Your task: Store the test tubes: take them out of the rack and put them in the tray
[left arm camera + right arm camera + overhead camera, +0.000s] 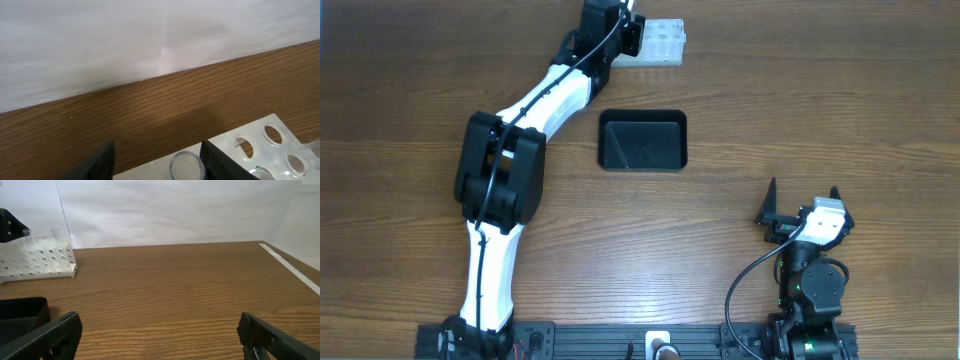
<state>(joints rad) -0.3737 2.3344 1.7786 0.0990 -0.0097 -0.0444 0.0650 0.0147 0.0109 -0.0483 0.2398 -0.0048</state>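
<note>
now left gripper (156, 163), jaws apart, straddles a test tube (186, 165) at the rack (261, 151); right gripper (160, 337) gapes wide.

place: lab bench | cues: test-tube rack (661, 42), wood worktop (820, 120)

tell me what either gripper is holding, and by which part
Nothing is held yet. The left gripper stands open around the top of a test tube at the rack; the right gripper is open and empty.
</note>
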